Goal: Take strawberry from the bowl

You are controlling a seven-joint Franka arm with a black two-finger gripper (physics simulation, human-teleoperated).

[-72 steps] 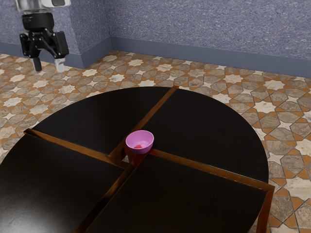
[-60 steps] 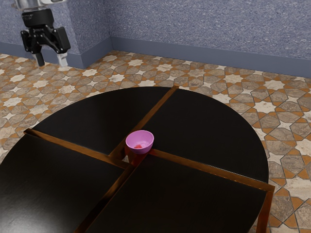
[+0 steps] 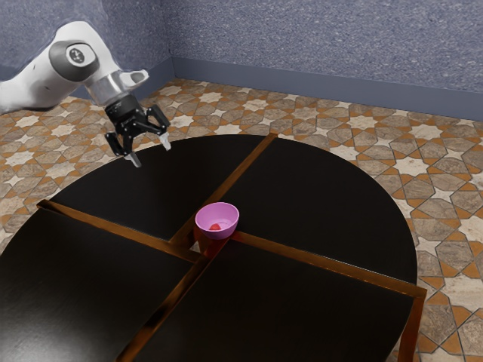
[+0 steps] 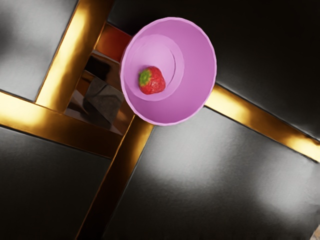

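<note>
The black two-finger end effector (image 3: 149, 151) stands wide. Below and well apart from it, a round pink bowl (image 4: 197, 65) holds a red, green-topped strawberry (image 4: 154, 81); the arm's round emblem (image 3: 77, 54) is illegible.

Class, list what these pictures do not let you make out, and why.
Base end of the arm: cut off by the exterior view's left edge.
Near side of the table: cut off by the exterior view's lower edge.
Underside of the strawberry: hidden by its own body, wrist view.
Its green top: too small, exterior view.
</note>
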